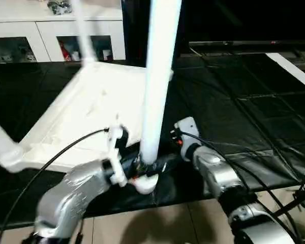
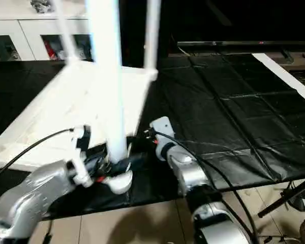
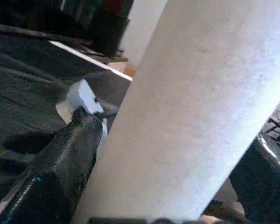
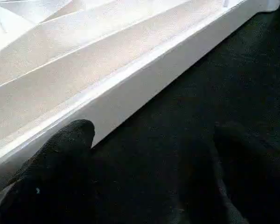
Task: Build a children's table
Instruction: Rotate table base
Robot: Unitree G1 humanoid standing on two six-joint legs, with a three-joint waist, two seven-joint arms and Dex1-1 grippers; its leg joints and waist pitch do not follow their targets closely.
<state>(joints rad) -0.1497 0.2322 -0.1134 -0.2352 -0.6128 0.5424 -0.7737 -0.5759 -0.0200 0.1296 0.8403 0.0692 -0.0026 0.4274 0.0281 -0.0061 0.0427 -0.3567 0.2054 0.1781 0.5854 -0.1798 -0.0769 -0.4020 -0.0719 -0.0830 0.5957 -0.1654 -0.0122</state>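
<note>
**Leg at the near corner socket, grip low and seating unconfirmed**

Fingers of the left gripper (image 1: 137, 170) are clamped on the base of a white tapered leg (image 1: 156, 81), right where it meets the round corner socket (image 1: 145, 184) at the near corner of the upturned tabletop (image 1: 91, 109). In the left wrist view one black finger (image 3: 60, 163) lies flat against the tube, which runs up past it at a slant. The right gripper (image 4: 149, 177) sits just beside the tabletop's side wall, its two black fingers apart with bare black mat (image 1: 234, 101) between them, holding nothing.

The tabletop rests ribbed side up on the mat. Other legs already stand in it: one at the far left corner (image 1: 84, 30), one at the far right corner (image 2: 152, 33), and another at the near left corner (image 1: 2, 145).

Risks, as I judge them:

- The hold is at the very bottom of a long tube, so a small twist at the wrist may swing the top widely and lever the foot out of the socket.
- Whether the leg is fully home cannot be told; the socket mouth is hidden behind the fingers. Letting go on a half-seated leg could let it topple.
- Pressing down on an overhanging corner near the mat's front edge could tip or slide the tabletop, since the right gripper is not bracing it.
- Cables (image 1: 56, 157) loop close to the socket and could snag.
</note>
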